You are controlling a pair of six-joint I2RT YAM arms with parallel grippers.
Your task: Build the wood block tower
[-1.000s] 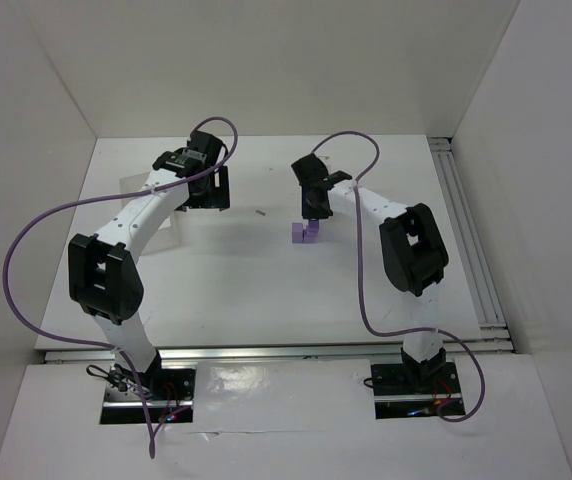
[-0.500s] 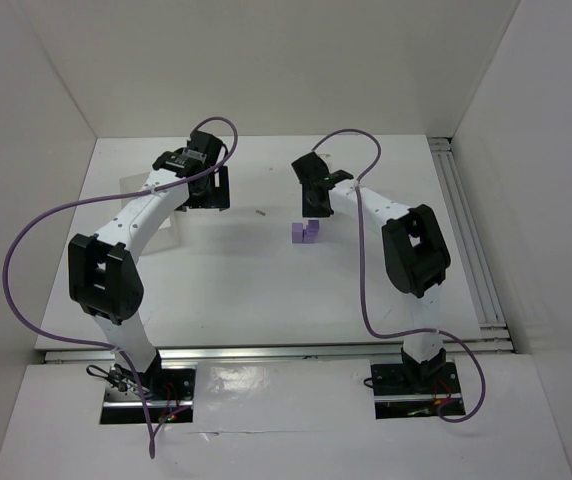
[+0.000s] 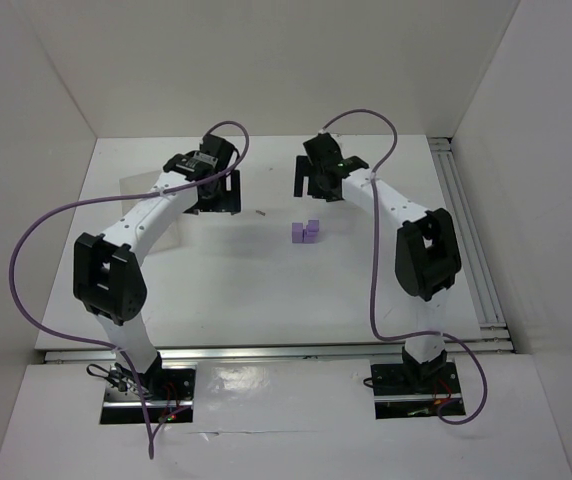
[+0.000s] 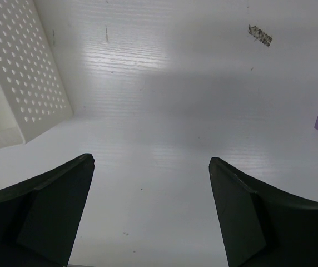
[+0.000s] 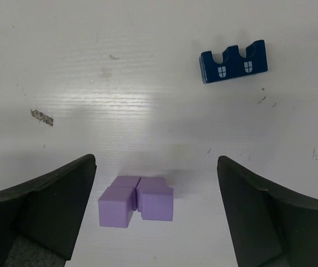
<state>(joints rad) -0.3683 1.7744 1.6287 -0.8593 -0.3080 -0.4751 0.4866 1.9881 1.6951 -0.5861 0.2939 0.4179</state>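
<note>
Moved: right gripper (image 5: pixel 154 165), off the purple blocks (image 5: pixel 137 201), jaws now wide, empty
Left gripper (image 4: pixel 150 161): wide apart, empty
Blue block (image 5: pixel 234 62): lies apart

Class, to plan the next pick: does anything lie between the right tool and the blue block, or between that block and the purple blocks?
Nothing visible does. The open right tool hangs behind the purple blocks; the blue block lies apart on the table, only table surface between them.
</note>
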